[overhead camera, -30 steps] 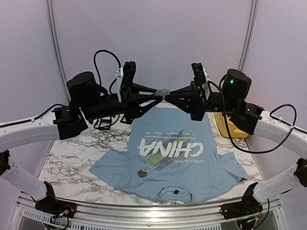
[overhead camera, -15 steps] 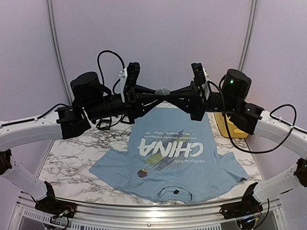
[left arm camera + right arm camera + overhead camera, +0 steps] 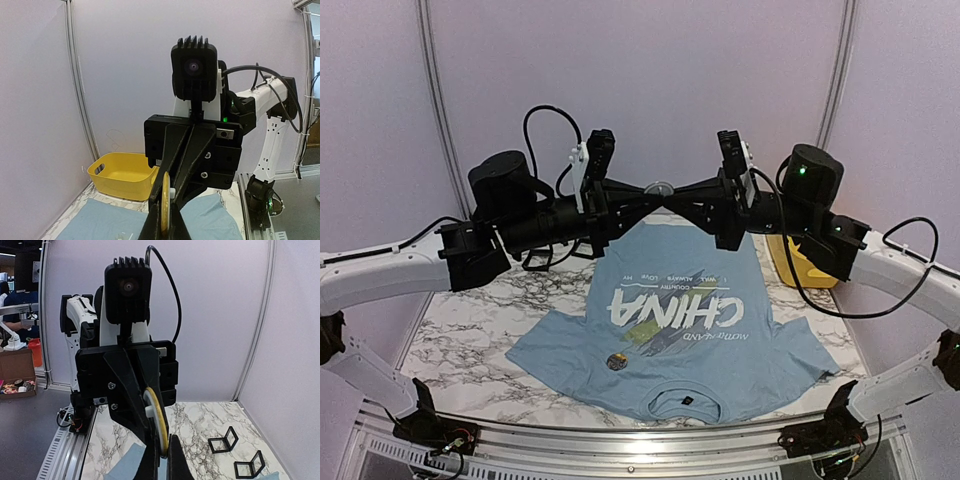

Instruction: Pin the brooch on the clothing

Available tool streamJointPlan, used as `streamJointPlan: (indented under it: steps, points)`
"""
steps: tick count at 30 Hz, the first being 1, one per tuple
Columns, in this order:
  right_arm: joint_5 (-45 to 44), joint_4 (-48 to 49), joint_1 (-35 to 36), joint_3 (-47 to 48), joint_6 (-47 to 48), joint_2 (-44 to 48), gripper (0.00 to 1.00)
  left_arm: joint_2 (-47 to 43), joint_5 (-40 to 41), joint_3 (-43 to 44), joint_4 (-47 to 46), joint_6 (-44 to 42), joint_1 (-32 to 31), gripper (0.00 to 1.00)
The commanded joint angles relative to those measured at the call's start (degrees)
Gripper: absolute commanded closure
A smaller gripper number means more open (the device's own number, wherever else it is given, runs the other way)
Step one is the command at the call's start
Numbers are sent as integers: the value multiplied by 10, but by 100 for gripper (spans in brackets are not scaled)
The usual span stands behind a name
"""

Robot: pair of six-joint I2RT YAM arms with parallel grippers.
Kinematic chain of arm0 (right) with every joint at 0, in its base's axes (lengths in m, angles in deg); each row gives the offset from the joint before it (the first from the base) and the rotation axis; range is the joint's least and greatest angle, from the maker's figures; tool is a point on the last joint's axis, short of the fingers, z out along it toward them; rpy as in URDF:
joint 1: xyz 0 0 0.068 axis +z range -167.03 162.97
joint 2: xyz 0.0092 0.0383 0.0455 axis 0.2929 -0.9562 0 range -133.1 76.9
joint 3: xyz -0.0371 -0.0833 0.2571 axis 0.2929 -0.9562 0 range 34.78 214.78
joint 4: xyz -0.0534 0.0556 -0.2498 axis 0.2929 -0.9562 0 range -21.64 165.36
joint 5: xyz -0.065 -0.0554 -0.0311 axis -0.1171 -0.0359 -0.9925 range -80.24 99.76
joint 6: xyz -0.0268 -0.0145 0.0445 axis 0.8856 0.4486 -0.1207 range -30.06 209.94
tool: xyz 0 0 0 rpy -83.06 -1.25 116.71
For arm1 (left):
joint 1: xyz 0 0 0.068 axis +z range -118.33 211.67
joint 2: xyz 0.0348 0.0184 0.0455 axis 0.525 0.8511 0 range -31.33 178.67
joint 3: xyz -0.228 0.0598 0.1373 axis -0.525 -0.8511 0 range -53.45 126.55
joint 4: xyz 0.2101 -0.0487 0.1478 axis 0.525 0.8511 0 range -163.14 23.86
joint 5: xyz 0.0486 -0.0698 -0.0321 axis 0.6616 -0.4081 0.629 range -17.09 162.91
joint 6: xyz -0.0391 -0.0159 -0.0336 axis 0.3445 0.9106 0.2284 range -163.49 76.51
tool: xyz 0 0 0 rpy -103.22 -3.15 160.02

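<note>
The light blue "CHINA" T-shirt [image 3: 720, 365] lies flat on the marble table, collar toward the arms. Both grippers meet tip to tip in the air above its far hem. Between them is a round brooch [image 3: 660, 187] with a gold rim and a white back. My left gripper [image 3: 647, 193] is shut on the brooch's edge, seen edge-on in the left wrist view [image 3: 165, 202]. My right gripper [image 3: 673, 193] is shut on it from the other side, and it also shows in the right wrist view [image 3: 161, 427]. A second small round badge [image 3: 616, 361] lies on the shirt's chest.
A yellow bin [image 3: 798, 268] stands at the table's right back, also in the left wrist view [image 3: 122, 175]. Two black wire frames [image 3: 223, 440] stand on the marble at the left side. A metal rail [image 3: 620, 440] runs along the near edge.
My left arm has shifted slightly right, closing its fingers on the brooch. The right arm has barely moved.
</note>
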Motion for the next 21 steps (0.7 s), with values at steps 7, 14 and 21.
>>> streamJointPlan:
  steps: [7, 14, 21]
  points:
    - [-21, -29, 26, 17, 38, 1, 100, -7, 144, 15, -17, 16, -1, 80]
    - [-23, -27, 26, 15, 37, 3, 100, -9, 142, 10, -17, 20, -2, 94]
    - [-27, -22, 26, 15, 34, 6, 100, -15, 102, 2, -17, 19, -2, 96]
